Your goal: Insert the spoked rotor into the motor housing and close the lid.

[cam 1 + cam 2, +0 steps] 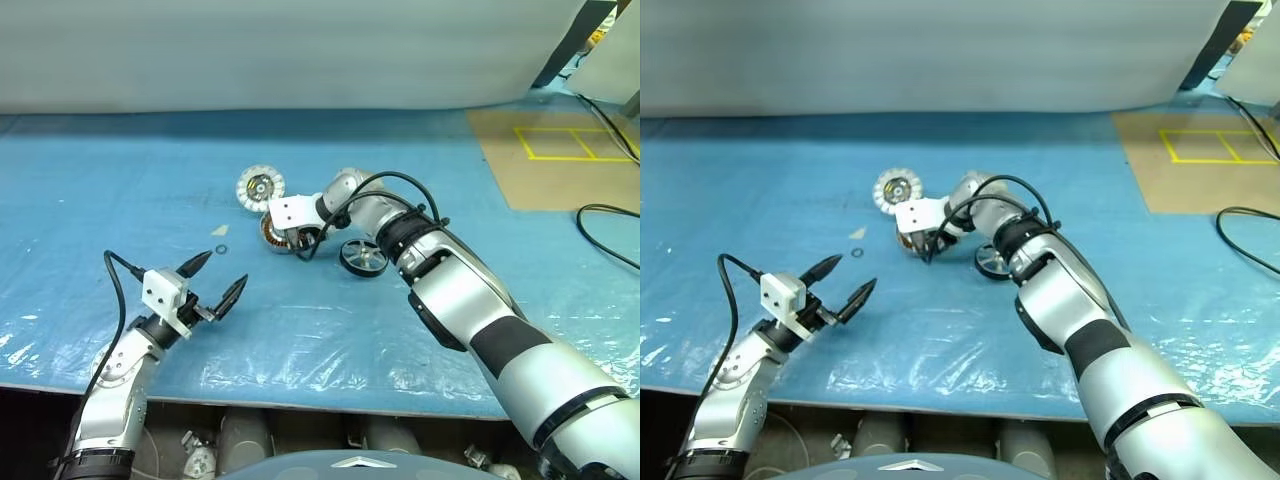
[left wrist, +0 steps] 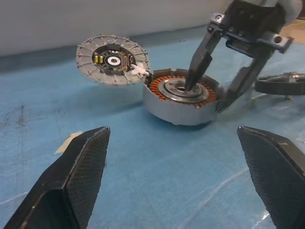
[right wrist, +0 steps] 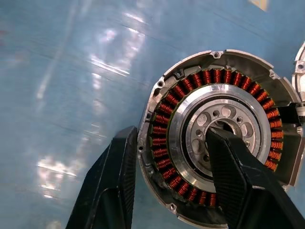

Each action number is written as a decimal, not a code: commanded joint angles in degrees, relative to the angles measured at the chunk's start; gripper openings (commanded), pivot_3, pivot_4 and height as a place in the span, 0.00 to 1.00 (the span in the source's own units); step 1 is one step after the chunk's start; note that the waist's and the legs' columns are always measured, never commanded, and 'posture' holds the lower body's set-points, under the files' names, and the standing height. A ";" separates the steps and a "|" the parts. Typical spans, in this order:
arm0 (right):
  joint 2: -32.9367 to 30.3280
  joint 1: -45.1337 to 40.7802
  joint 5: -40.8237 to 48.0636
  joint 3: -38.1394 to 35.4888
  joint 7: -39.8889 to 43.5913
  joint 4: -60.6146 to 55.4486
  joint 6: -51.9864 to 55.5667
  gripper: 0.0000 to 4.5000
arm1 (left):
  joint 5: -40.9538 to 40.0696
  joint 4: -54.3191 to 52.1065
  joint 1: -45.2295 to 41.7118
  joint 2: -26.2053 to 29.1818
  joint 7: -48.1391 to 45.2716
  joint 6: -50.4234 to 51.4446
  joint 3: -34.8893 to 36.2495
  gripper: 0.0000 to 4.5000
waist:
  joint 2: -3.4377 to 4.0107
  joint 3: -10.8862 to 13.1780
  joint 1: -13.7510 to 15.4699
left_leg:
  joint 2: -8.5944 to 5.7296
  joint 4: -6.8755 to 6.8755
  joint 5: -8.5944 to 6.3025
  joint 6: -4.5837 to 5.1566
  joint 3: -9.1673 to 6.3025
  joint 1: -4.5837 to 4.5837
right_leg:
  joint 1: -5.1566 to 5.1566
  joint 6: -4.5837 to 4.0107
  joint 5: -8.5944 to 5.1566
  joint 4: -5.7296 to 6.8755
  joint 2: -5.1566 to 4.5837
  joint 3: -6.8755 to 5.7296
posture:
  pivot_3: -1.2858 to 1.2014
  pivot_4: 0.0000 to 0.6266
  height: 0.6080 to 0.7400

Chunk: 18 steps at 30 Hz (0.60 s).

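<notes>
Nearest the camera, the left gripper [image 1: 214,281] hovers above the blue sheet [image 1: 120,200] with its fingers spread wide and nothing between them, aimed across the work surface toward the parts, well apart from all of them.

Further out, the right gripper [image 3: 167,176] comes down steeply onto the motor housing [image 2: 181,98] from the robot's right. One finger stands in the bore of the metal centre hub; the other stands just outside the silver rim, so the ring of copper windings on that side sits between them. The jaws are part-closed astride the housing wall; whether they already pinch it cannot be told. The right forearm reaches across the middle of the table, wrist bent sharply down.

The spoked rotor [image 1: 363,257] lies flat on the sheet just beside the housing, on its right side and under the right wrist, clearly nearer that arm than the left. It is not yet seated in the housing.

Farthest, the lid [image 1: 260,187] lies ribbed face up, touching or almost touching the housing's far-left rim.
</notes>
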 commanded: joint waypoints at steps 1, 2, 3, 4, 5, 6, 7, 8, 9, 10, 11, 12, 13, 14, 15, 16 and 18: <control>-3.46 10.82 1.64 3.87 10.69 -20.52 9.71 0.43 | -0.85 -3.19 0.78 0.93 -0.08 0.10 0.87 1.00 | -0.08 -0.05 0.13 | 0.00 -0.01 0.01 0.00 -0.01 0.00 | 0.02 0.01 0.01 -0.02 0.00 -0.01 | 0.52 0.24 1.00; -4.93 13.96 1.83 4.78 12.62 -26.80 12.92 0.43 | -0.97 -3.50 1.13 1.20 -0.18 0.32 1.01 1.00 | -0.09 -0.06 0.16 | 0.01 -0.03 0.02 -0.02 -0.03 0.01 | 0.08 0.13 0.08 -0.09 0.01 -0.05 | 0.52 0.24 1.00; -5.93 15.96 1.88 5.38 13.79 -31.16 15.39 0.43 | -1.07 -3.74 1.39 1.40 -0.24 0.50 1.11 1.00 | -0.11 -0.07 0.17 | 0.01 -0.04 0.06 -0.10 -0.03 0.05 | 0.12 0.24 0.14 -0.11 0.01 -0.05 | 0.52 0.24 1.00; -6.47 17.57 2.05 5.78 14.34 -34.65 17.89 0.43 | -1.15 -3.93 1.64 1.61 -0.34 0.70 1.19 1.00 | -0.15 -0.09 0.17 | 0.00 -0.10 0.06 -0.12 -0.03 0.08 | 0.15 0.25 0.14 -0.16 0.01 -0.06 | 0.52 0.24 1.00; -6.84 18.59 2.14 6.06 14.58 -37.09 19.80 0.43 | -1.22 -4.05 1.79 1.76 -0.39 0.84 1.21 1.00 | -0.16 -0.10 0.17 | 0.00 -0.17 0.06 -0.12 -0.03 0.18 | 0.23 0.25 0.14 -0.21 0.01 -0.06 | 0.52 0.24 1.00; -6.94 19.32 2.11 6.28 14.24 -38.56 21.14 0.43 | -1.28 -4.13 1.88 1.91 -0.42 0.96 1.22 1.00 | -0.16 -0.10 0.09 | 0.00 -0.22 0.05 -0.14 -0.03 0.30 | 0.32 0.25 0.14 -0.22 0.01 -0.06 | 0.52 0.24 1.00; -6.78 19.79 1.97 6.35 13.22 -39.17 21.99 0.43 | -1.32 -4.25 1.93 2.03 -0.45 1.10 1.22 1.00 | -0.16 -0.11 0.00 | -0.02 -0.24 -0.07 -0.31 -0.03 0.39 | 0.35 0.04 0.02 -0.22 0.01 -0.03 | 0.52 0.24 1.00; -6.68 19.95 1.67 6.39 11.76 -38.93 21.70 0.43 | -1.31 -4.39 1.81 2.13 -0.44 1.32 1.13 1.00 | -0.17 -0.11 -0.07 | -0.01 -0.24 -0.08 -0.32 -0.03 0.43 | 0.36 0.03 0.01 -0.22 0.02 0.00 | 0.52 0.24 1.00; -6.51 19.98 1.57 6.28 10.55 -38.57 21.58 0.57 | -1.27 -4.52 1.65 2.19 -0.40 1.54 1.04 1.00 | -0.17 -0.11 -0.09 | -0.01 -0.23 -0.08 -0.32 -0.02 0.49 | 0.38 0.02 0.00 -0.21 0.04 0.04 | 0.52 0.24 1.00; -6.41 19.86 1.71 6.15 9.81 -38.28 21.64 0.62 | -1.23 -4.64 1.46 2.21 -0.36 1.76 0.96 1.00 | -0.16 -0.10 -0.08 | -0.03 -0.24 -0.08 -0.32 -0.02 0.52 | 0.38 0.02 0.00 -0.21 0.03 0.08 | 0.52 0.24 1.00; -6.41 19.76 1.91 6.12 9.44 -38.17 21.76 0.69 | -1.21 -4.72 1.35 2.22 -0.33 1.91 0.91 1.00 | -0.16 -0.10 -0.07 | -0.04 -0.23 -0.07 -0.32 -0.02 0.52 | 0.37 0.02 0.00 -0.20 0.03 0.09 | 0.52 0.24 1.00; -6.32 19.51 2.32 5.85 9.16 -38.18 22.27 0.77 | -1.16 -4.75 1.20 2.26 -0.35 2.05 0.85 1.00 | -0.16 -0.10 -0.06 | -0.07 -0.23 -0.07 -0.31 -0.02 0.54 | 0.38 0.02 0.00 -0.18 0.02 0.11 | 0.52 0.24 1.00; -5.91 18.99 3.19 4.88 8.65 -38.18 23.48 0.84 | -1.13 -4.77 0.99 2.28 -0.34 2.23 0.80 1.00 | -0.16 -0.10 -0.07 | -0.08 -0.22 -0.07 -0.31 -0.01 0.55 | 0.39 0.01 0.00 -0.17 0.02 0.12 | 0.52 0.24 1.00; -5.96 18.30 4.21 3.91 8.76 -38.43 24.49 0.91 | -1.09 -4.78 0.78 2.32 -0.37 2.44 0.74 1.00 | -0.16 -0.10 -0.09 | -0.09 -0.22 -0.07 -0.31 -0.01 0.57 | 0.40 0.01 0.01 -0.16 0.02 0.14 | 0.52 0.24 1.00; -6.18 17.62 5.25 2.99 9.06 -38.84 25.51 0.91 | -1.05 -4.78 0.60 2.37 -0.44 2.61 0.68 1.00 | -0.16 -0.10 -0.09 | -0.09 -0.22 -0.07 -0.31 -0.01 0.60 | 0.39 0.01 0.01 -0.13 0.02 0.16 | 0.52 0.24 1.00; -6.45 17.18 6.01 2.56 9.26 -39.17 26.18 0.91 | -1.02 -4.78 0.49 2.39 -0.49 2.72 0.65 1.00 | -0.15 -0.09 -0.04 | -0.09 -0.22 -0.06 -0.33 -0.01 0.59 | 0.38 0.01 0.01 -0.11 0.02 0.16 | 0.52 0.24 1.00; -7.28 15.92 8.27 0.89 9.99 -40.81 29.02 0.91 | -1.08 -4.49 0.22 2.47 -0.82 2.86 0.65 1.00 | -0.15 -0.09 -0.02 | -0.09 -0.22 -0.05 -0.34 -0.01 0.53 | 0.33 0.01 0.01 -0.11 0.02 0.16 | 0.52 0.24 1.00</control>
